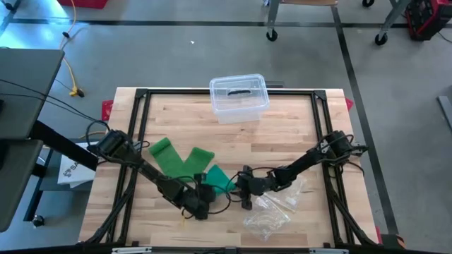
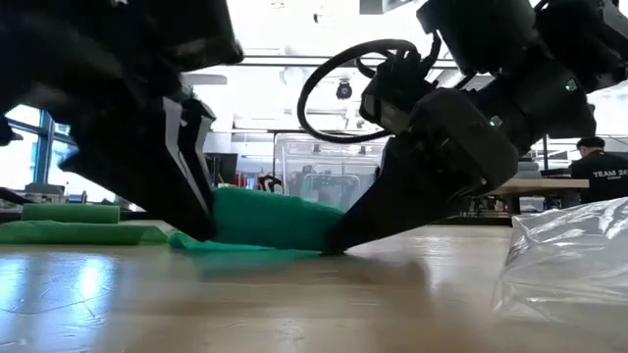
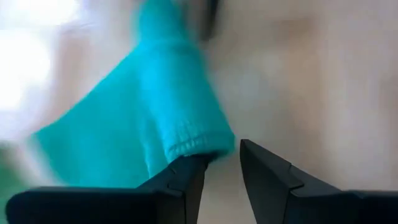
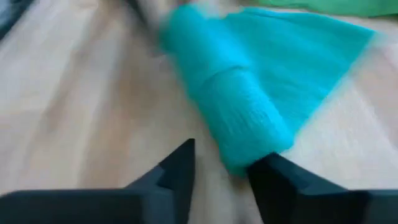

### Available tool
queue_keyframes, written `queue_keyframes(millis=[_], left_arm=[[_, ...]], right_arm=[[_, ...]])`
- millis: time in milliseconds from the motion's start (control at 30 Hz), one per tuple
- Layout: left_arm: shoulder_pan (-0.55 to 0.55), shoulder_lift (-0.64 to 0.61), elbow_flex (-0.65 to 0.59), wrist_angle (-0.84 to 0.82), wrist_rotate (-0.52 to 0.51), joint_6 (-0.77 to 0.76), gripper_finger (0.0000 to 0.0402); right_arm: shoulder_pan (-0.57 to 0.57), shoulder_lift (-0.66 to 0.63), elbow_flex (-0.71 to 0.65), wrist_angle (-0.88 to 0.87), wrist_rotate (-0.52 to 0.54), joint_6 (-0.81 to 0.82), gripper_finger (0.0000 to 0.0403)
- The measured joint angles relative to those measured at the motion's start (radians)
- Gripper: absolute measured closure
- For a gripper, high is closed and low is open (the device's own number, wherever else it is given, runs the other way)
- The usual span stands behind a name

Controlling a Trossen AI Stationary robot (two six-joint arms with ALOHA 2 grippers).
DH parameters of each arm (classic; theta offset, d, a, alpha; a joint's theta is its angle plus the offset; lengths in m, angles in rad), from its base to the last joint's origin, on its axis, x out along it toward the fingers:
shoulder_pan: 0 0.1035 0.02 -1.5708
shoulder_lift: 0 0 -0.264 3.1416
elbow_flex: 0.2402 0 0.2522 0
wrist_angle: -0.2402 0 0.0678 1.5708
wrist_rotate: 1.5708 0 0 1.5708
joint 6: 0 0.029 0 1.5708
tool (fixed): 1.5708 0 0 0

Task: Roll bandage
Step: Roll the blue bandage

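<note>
A green bandage lies on the wooden table. Its flat strip [image 1: 180, 159] bends in a V at the left, and the rolled part [image 1: 220, 180] of another, teal bandage lies on the table toward the near edge, a loose flap spreading from it. My left gripper [image 1: 206, 194] stands at the roll's near-left end and my right gripper [image 1: 240, 187] at its right end. In the low view the roll [image 2: 270, 218] sits on the wood between the two. Both grippers are open, with nothing between their fingers [image 3: 222, 158] [image 4: 224, 155]. My left gripper touches the roll's end [image 3: 198, 147] with the tip of one finger [image 3: 186, 171], slanting down from the near left; the other finger stands free. The roll lies on the table. My right gripper touches the roll's opposite end [image 4: 249, 155] with the inner side of one finger [image 4: 273, 171], slanting down from the right; the other finger stands free beside it.
A clear plastic box [image 1: 239, 97] with a dark thing inside stands at the far edge. Crumpled clear plastic bags [image 1: 272, 212] lie near the front right, close to my right arm, and show in the low view [image 2: 569, 260]. A black frame [image 1: 141, 95] runs around the table.
</note>
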Motion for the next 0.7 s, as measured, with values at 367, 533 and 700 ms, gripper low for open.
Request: queue_keyframes(millis=[367,533,700], left_arm=[[-0.024,-0.023,0.002,-0.109,-0.176,-0.005,0.0272],[-0.068,-0.033,0.002,-0.147,-0.174,0.005,0.0246],[-0.104,-0.033,-0.047,-0.057,-0.217,0.009,0.0238]], right_arm=[[0.056,-0.072,0.006,0.091,0.052,0.074,0.0393],[0.093,-0.109,0.005,-0.018,0.184,0.126,0.0401],[0.105,-0.124,0.005,-0.135,0.215,0.228,0.0402]])
